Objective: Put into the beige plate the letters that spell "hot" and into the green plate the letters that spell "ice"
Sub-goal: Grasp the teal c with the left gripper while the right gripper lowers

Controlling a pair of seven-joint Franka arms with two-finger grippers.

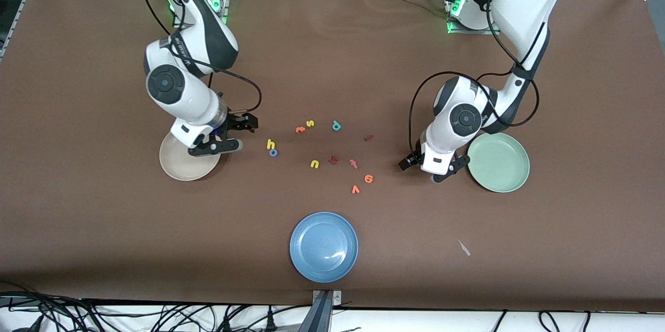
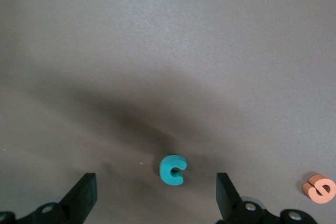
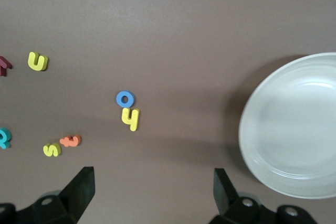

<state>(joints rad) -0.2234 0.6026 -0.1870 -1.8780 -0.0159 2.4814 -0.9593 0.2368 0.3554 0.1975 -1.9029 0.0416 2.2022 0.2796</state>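
Both grippers spread, holding nothing: right gripper (image 1: 228, 137) over beige plate (image 1: 179, 166) edge, yellow h (image 1: 270, 144) touching blue o (image 1: 273, 153) nearby; left gripper (image 1: 428, 168) beside green plate (image 1: 501, 163), over teal c (image 2: 172, 170); blue plate (image 1: 323, 247) near table edge.

Even, fairly bright light falls from above on the brown surface (image 1: 332, 62), which looks matte and without glare. The blue plate (image 1: 323, 247) carries a small white highlight. Soft shadows lie under both arms and beside the beige plate (image 1: 188, 161). In the left wrist view a wide, dark, diffuse shadow spreads across the middle, above the teal c (image 2: 172, 170); the picture is soft and slightly greyed. In the right wrist view the colours are clearer.
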